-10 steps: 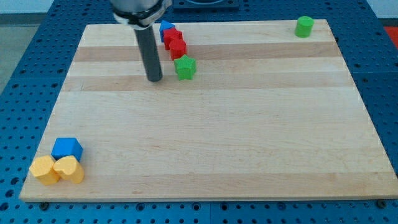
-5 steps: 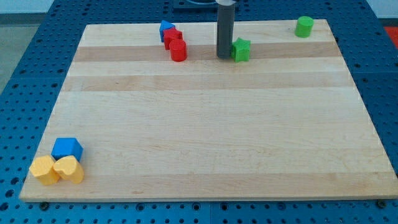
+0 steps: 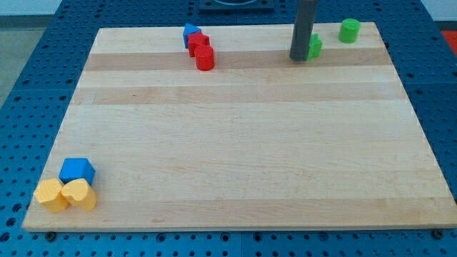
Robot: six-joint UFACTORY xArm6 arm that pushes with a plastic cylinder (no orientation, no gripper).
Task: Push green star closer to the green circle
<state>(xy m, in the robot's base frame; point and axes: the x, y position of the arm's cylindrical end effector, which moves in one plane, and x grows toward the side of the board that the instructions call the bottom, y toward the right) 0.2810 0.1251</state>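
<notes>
The green star (image 3: 315,47) lies near the board's top right, partly hidden behind my rod. My tip (image 3: 298,58) rests on the board against the star's left side. The green circle (image 3: 349,30) stands at the top right corner, a short way up and right of the star, with a small gap between them.
A blue block (image 3: 191,32) and two red blocks (image 3: 202,50) cluster at the top centre-left. A blue block (image 3: 76,170), a yellow hexagon-like block (image 3: 51,195) and a yellow heart (image 3: 80,194) sit at the bottom left corner. The wooden board (image 3: 235,143) ends just beyond the green circle.
My tip has swept right along the top of the board, pushing the green star right and slightly up, from beside the red blocks to near the green circle.
</notes>
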